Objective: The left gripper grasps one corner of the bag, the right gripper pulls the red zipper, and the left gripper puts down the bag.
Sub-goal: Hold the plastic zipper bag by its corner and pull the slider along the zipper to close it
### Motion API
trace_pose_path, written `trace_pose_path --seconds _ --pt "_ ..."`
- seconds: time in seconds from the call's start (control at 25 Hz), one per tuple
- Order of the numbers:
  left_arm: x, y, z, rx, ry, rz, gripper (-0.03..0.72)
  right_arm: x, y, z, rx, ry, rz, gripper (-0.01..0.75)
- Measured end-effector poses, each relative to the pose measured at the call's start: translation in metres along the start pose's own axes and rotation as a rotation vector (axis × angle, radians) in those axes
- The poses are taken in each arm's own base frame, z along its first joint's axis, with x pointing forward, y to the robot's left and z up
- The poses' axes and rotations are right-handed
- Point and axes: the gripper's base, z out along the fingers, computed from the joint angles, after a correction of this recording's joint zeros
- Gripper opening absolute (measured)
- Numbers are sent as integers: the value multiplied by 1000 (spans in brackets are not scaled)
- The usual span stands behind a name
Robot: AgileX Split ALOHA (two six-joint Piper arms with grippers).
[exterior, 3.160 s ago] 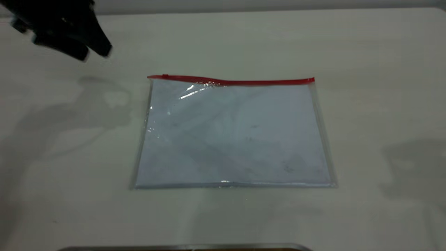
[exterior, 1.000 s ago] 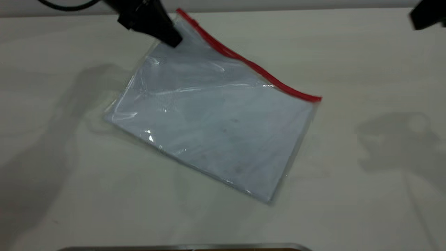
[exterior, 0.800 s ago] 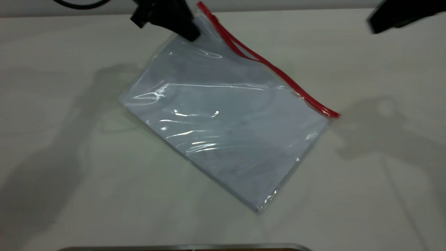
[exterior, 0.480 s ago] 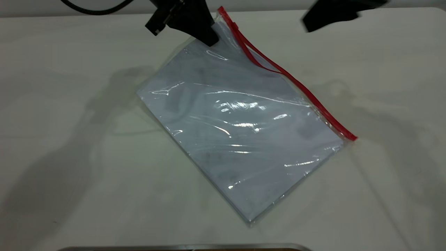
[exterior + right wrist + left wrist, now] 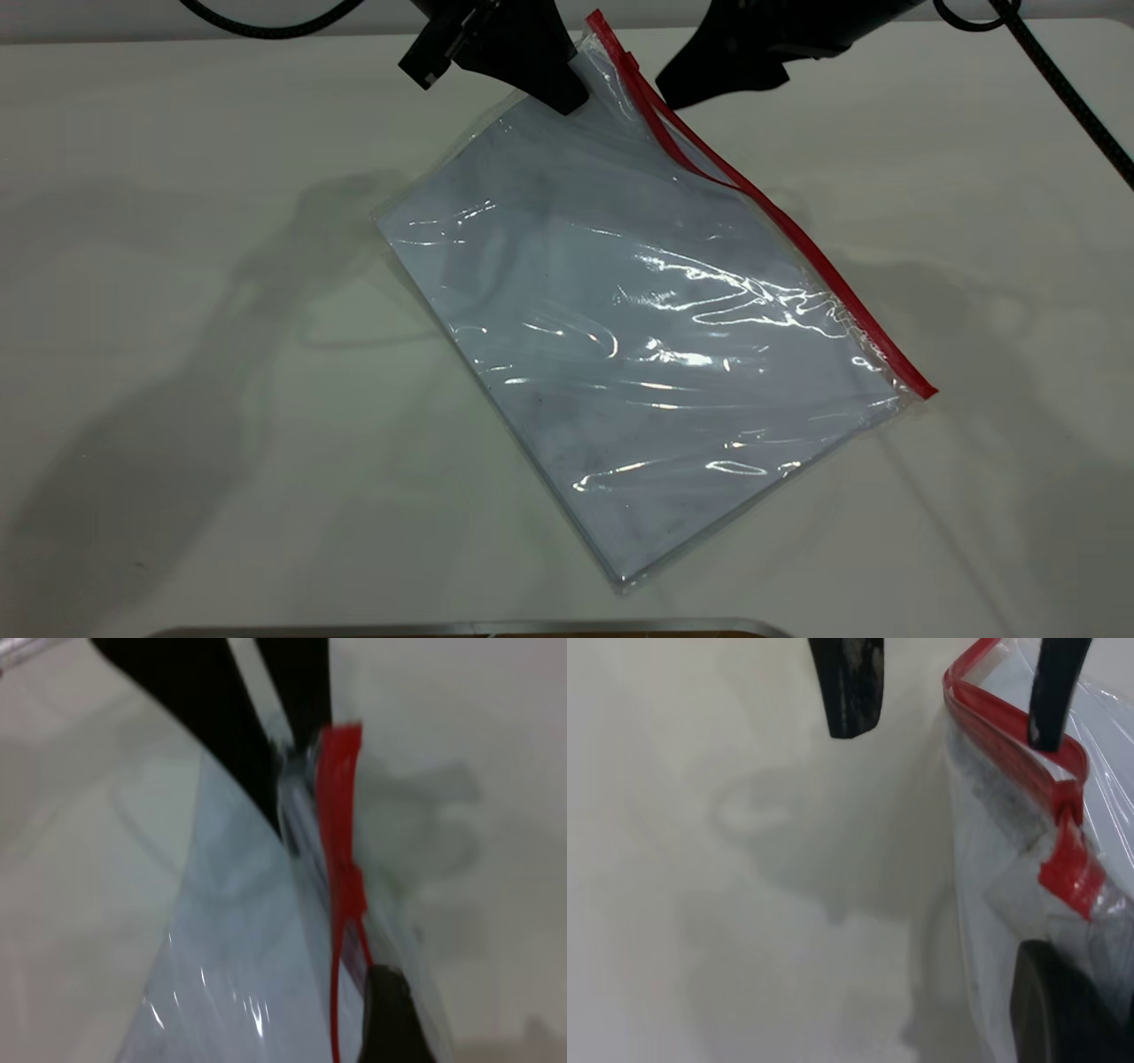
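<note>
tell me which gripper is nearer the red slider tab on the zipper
Right. The right gripper sits just beside the slider tab, open, not yet on it. The left gripper clamps the bag at its top corner, slightly farther off.

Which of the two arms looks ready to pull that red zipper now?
The right. The left gripper is busy holding up the bag's corner, while the right gripper sits open beside the zipper.
</note>
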Motion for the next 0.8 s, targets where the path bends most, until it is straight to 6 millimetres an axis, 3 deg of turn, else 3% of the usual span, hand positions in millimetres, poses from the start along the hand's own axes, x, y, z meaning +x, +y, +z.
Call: trace_pose_path --seconds 0.24,0.8 --pt "-2 0 3 6 -3 3 54 -5 7 0 -79 -50 -7 489" --pt "-8 1 8 -8 -57 -17 54 -5 9 -1 -98 -60 -3 275"
